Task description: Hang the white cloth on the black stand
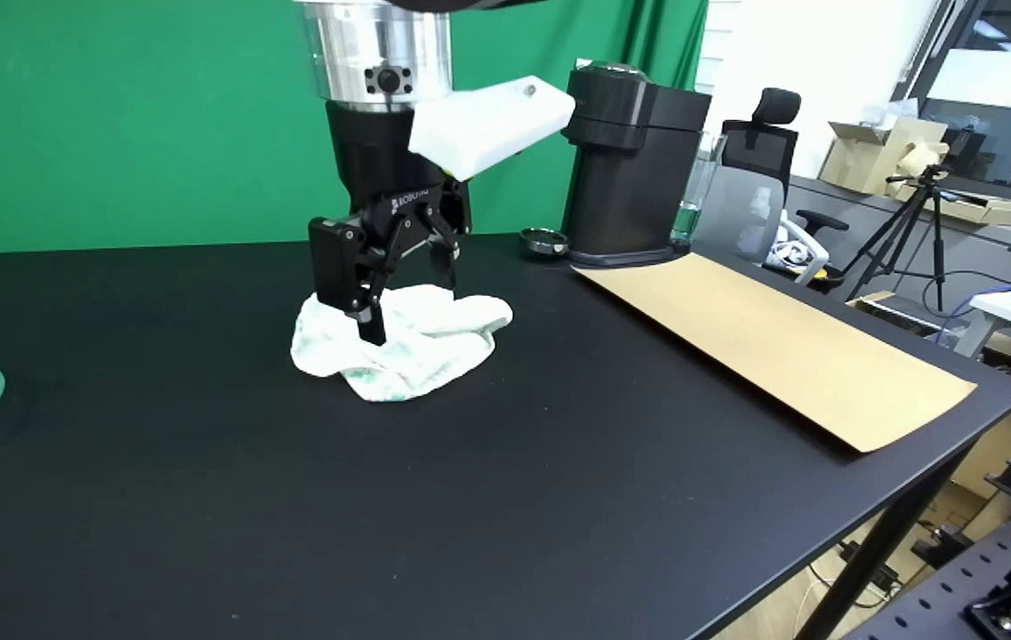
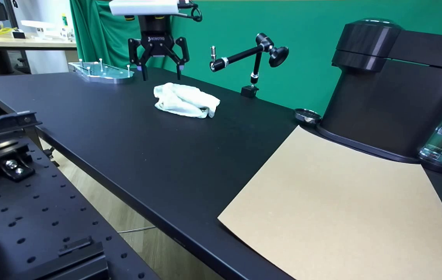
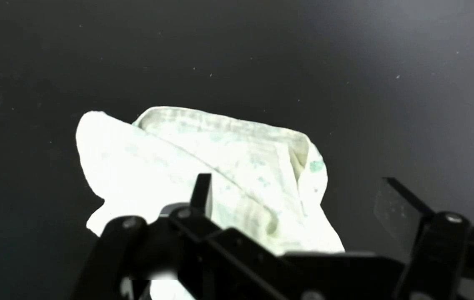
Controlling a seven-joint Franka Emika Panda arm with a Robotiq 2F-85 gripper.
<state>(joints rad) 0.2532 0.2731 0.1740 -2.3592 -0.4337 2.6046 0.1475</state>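
Note:
The white cloth (image 1: 443, 356) lies crumpled on the black table, with faint green marks. It also shows in an exterior view (image 2: 186, 100) and in the wrist view (image 3: 241, 166). My gripper (image 2: 161, 76) is open and empty, pointing down above the table near the cloth. In the wrist view my gripper (image 3: 297, 179) has one finger over the cloth and the other over bare table beside it. It overlaps the cloth in an exterior view (image 1: 410, 307). The black stand (image 2: 257, 64), a jointed arm with a knob, rises at the table's back edge; elsewhere it is hidden.
A black coffee machine (image 1: 629, 169) with a clear water tank stands beside a small metal dish (image 1: 544, 242). A brown paper sheet (image 2: 345, 202) lies in front of it. A clear plate with metal posts (image 2: 102, 74) sits near the far table end. A green curtain (image 2: 322, 23) hangs behind.

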